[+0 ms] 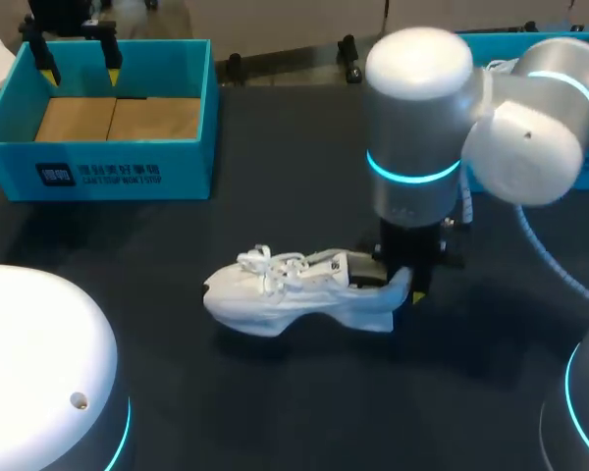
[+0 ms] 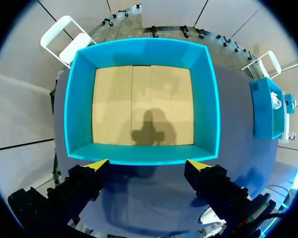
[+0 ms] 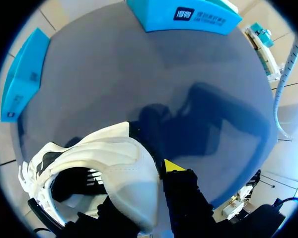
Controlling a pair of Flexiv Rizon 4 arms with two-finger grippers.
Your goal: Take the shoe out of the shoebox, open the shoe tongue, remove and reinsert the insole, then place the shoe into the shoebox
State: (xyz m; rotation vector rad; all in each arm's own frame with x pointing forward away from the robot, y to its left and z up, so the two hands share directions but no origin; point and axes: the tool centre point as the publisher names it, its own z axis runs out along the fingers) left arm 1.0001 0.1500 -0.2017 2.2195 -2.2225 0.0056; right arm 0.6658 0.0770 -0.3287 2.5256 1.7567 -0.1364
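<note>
Right now your right arm is hanging over the middle of the table (image 1: 275, 402) with its wrist pointing straight down, and the right gripper (image 1: 401, 285) is sitting at the heel of the white shoe (image 1: 285, 294). The shoe is held in the air above the tabletop, outside the shoebox (image 1: 128, 175), sole down, its toe pointing toward your left side and its laces lying loose over the tongue. In the right wrist view one yellow fingertip (image 3: 172, 166) is pressing against the outside of the heel while the other finger is reaching inside the collar, mostly hidden – so the gripper is pinching the heel wall between them, closed down to a narrow gap.

Your left arm is holding well apart from the shoe, at the far left of the table. The left gripper (image 2: 146, 163) is hovering above the blue shoebox with its fingers spread wide and gripping nothing – the box's brown floor is showing bare below it.
</note>
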